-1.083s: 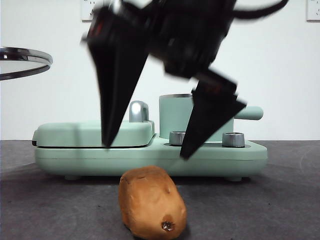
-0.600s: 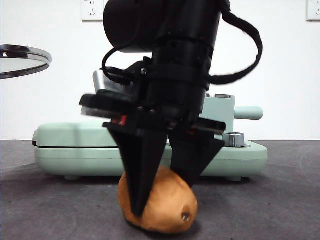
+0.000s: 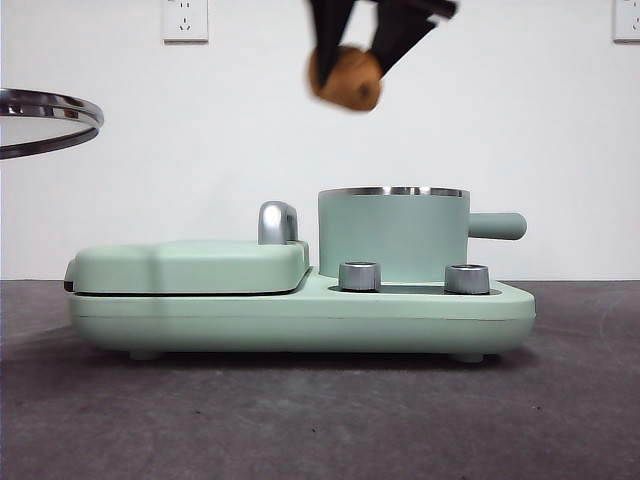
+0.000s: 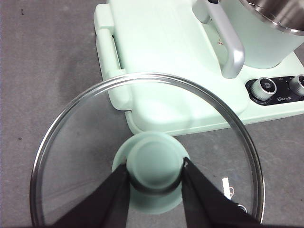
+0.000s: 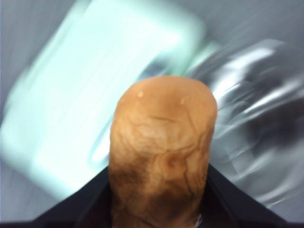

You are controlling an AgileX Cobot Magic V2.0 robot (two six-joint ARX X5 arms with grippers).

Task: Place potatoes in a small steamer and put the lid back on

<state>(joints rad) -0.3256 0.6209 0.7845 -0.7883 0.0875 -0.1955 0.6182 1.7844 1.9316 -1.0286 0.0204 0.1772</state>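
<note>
My right gripper point(image 3: 352, 60) is shut on the orange-brown potato point(image 3: 346, 78) and holds it high in the air, above and slightly left of the mint-green steamer pot point(image 3: 392, 232). In the right wrist view the potato point(image 5: 161, 147) fills the middle between the black jaws, over a blurred background. The pot stands open with its steel rim bare. My left gripper point(image 4: 154, 173) is shut on the green knob of the glass lid point(image 4: 71, 156), held up at the far left of the front view, where the lid point(image 3: 45, 122) shows as a steel rim.
The pot sits on a mint-green cooker base point(image 3: 300, 315) with a flat griddle cover point(image 3: 190, 265), a steel handle point(image 3: 277, 222) and two knobs point(image 3: 360, 276). Dark table surface lies in front of the base.
The right gripper came down over the potato on the table, closed on it and lifted it high above the cooker. The lid has stayed where it was.
</note>
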